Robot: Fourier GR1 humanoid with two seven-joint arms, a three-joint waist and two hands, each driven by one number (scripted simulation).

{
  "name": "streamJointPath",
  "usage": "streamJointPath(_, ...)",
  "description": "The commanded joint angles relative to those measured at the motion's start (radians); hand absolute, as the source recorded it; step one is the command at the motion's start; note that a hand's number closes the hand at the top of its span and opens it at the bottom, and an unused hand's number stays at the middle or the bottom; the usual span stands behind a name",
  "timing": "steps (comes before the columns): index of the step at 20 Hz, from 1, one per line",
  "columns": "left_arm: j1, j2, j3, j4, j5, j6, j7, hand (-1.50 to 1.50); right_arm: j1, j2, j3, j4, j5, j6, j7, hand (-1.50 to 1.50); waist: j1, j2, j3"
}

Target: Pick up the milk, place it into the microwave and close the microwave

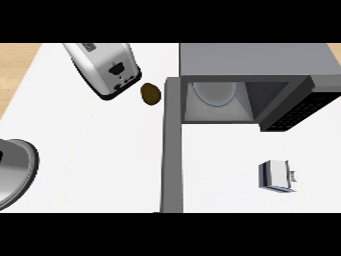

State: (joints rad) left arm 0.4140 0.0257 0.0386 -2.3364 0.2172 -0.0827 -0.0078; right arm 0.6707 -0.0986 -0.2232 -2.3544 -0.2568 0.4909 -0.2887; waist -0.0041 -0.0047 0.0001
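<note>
One wide white bench [92, 150] fills nearly everything I see, with a strip of pale wood showing along its far edge at both upper corners. Next in size is the grey microwave [261, 62] at the upper right: its cavity gapes toward me, a round glass plate [216, 92] lies on its floor, and its door [171, 145] stands swung fully out, a long grey slab running down the middle of the bench toward the lower edge. A dark vented panel sits on the microwave's right side. At the upper left a white and silver toaster [103, 67] lies at a slant, with dark markings on it too small for me to read. At the lower left edge is a rounded silver pan [14, 172], only partly visible. The milk [278, 176] stands on the bench to the right of the open door and well below the microwave, apart from everything else; it is a small white carton with blue edges, and any print on it is too small to make out. Smallest is a brown potato [151, 94] just beside the toaster's near end. Only part of one black robot hand of mine appears, over the pan, so I cannot tell whether either is spread or closed.
</note>
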Motion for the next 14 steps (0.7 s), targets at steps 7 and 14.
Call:
streamJointPath(7,0.210,-0.010,0.082,0.043,0.091,-0.182,-0.192,-1.50,-0.020,0.093,0.042,0.065,0.221,0.011,-0.083,-1.50,0.009,0.002,0.000)
streamJointPath(14,0.353,-0.025,0.108,-0.069,0.132,-0.241,-0.209,-1.50,-0.195,0.098,0.102,0.235,0.345,-0.131,-0.074,-1.50,0.019,0.003,0.000)
